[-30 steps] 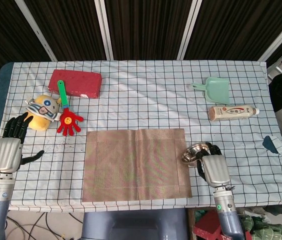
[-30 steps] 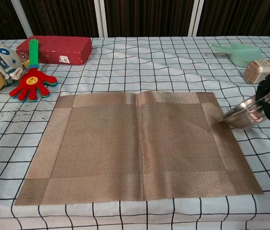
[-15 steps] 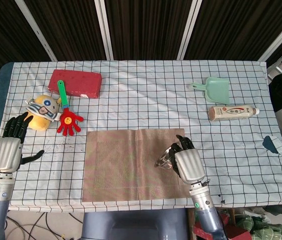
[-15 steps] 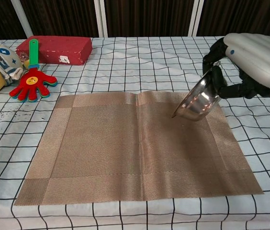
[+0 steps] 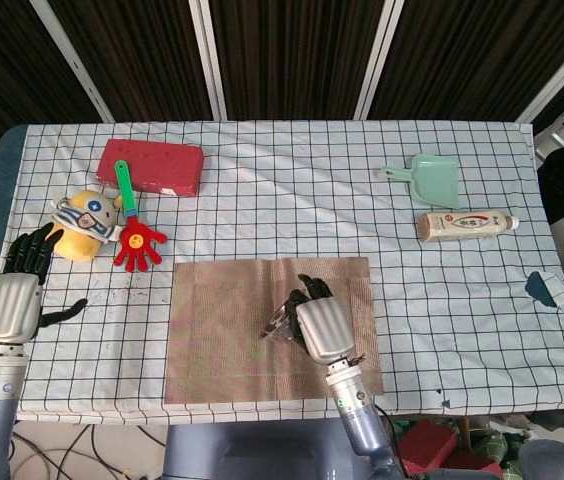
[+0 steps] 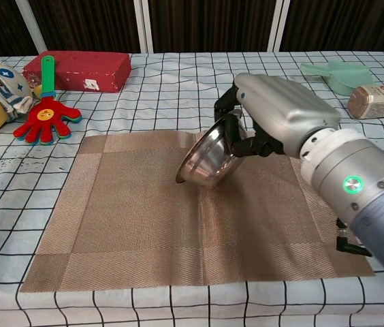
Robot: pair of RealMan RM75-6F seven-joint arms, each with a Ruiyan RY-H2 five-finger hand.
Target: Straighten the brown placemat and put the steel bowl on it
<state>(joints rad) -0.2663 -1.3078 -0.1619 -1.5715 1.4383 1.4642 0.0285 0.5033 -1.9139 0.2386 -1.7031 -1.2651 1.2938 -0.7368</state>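
The brown placemat [image 5: 232, 330] [image 6: 131, 211] lies flat and square on the checked cloth at the table's front middle. My right hand [image 5: 322, 325] [image 6: 277, 116] grips the steel bowl [image 5: 282, 320] [image 6: 209, 158] by its rim and holds it tilted over the mat's centre. The bowl's lower edge is close to the mat; contact cannot be made out. My left hand [image 5: 17, 295] is held above the table at the far left, fingers spread and holding nothing; only the head view shows it.
A red block [image 5: 152, 165], a red clapper toy with a green handle [image 5: 134, 228] and a yellow plush [image 5: 84, 220] lie at the back left. A green dustpan [image 5: 427, 178] and a bottle [image 5: 467, 225] lie at the right.
My right hand has carried the steel bowl leftward from beside the mat's right edge to over its centre. The left hand has stayed put.
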